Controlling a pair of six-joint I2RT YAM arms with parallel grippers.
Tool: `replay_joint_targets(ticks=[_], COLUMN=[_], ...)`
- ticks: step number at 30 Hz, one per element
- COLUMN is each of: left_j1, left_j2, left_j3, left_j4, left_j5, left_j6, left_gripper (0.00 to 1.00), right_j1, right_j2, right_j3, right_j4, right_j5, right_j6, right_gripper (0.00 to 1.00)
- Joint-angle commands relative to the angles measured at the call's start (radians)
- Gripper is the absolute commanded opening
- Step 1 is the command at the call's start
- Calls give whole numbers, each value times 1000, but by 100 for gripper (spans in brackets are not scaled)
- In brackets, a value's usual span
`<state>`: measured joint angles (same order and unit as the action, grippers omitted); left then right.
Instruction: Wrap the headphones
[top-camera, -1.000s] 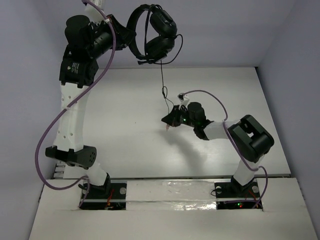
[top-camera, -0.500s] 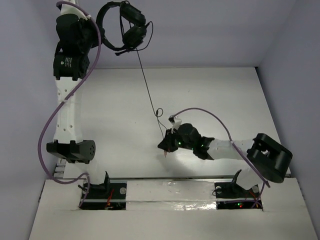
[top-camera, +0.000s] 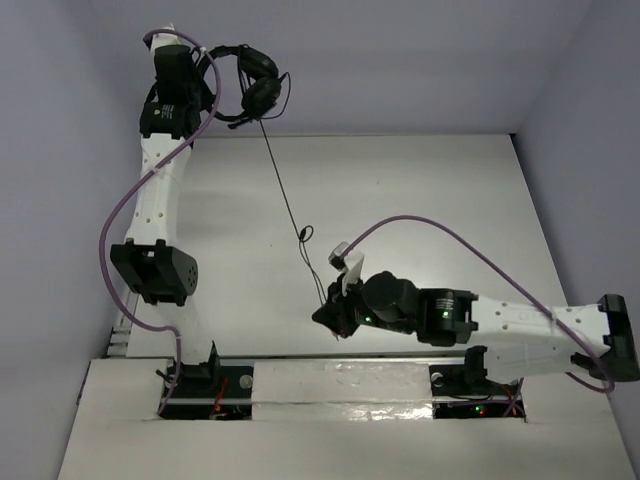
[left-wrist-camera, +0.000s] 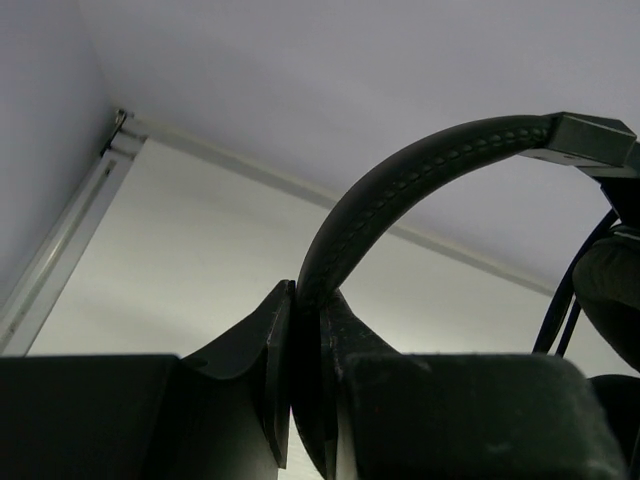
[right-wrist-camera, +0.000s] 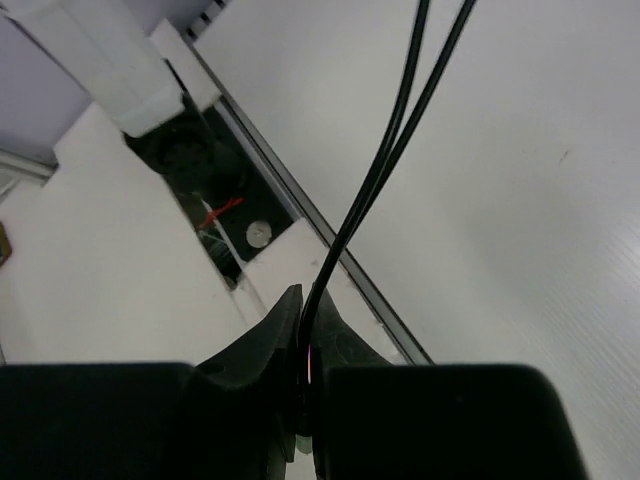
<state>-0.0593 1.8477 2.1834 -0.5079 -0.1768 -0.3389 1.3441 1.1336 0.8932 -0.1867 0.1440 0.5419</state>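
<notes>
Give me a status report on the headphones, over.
Left hand shut on headband, headphones held high at far side. Right hand shut on cable, well above the table near front. Cable stretched between them; nothing in the way.

A robot lab bench: white table (top-camera: 430, 190) boxed in by plain lilac walls (top-camera: 420, 60).

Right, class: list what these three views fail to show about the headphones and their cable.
- Top view: the cable ends unseen at the right gripper; plug too small to find.
- Left wrist view: the headphones show mainly headband; earcups cut by the right edge.
- Right wrist view: cable exits top edge.
</notes>
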Motion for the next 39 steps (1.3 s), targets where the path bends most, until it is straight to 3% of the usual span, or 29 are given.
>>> replay_joint_targets(ticks=[1, 11, 16, 22, 26, 29, 39], left_j1=[10, -59, -184, -298, -365, -407, -459], left_j2=[-2, 59, 64, 28, -33, -94, -291], left_j3=[-32, -183, -298, -444, -531, -620, -922], left_j4=[146, 173, 224, 273, 292, 316, 428], left_j5=[-124, -262, -326, -244, -219, -202, -60], left_j6=[-15, 77, 124, 95, 75, 58, -22], left_gripper=[0, 0, 0, 0, 0, 0, 0], right_j1=[69, 144, 144, 135, 28, -109, -387], right_j2=[-66, -3, 34, 81, 75, 71, 124], right_j3=[143, 630, 814, 895, 889, 895, 869], right_j4=[-282, -562, -522, -366, -261, -212, -99], right_j5=[106, 305, 428, 588, 568, 467, 329], right_j6=[-40, -190, -334, -502, -577, -583, -586], right_gripper=[0, 0, 0, 0, 0, 0, 0])
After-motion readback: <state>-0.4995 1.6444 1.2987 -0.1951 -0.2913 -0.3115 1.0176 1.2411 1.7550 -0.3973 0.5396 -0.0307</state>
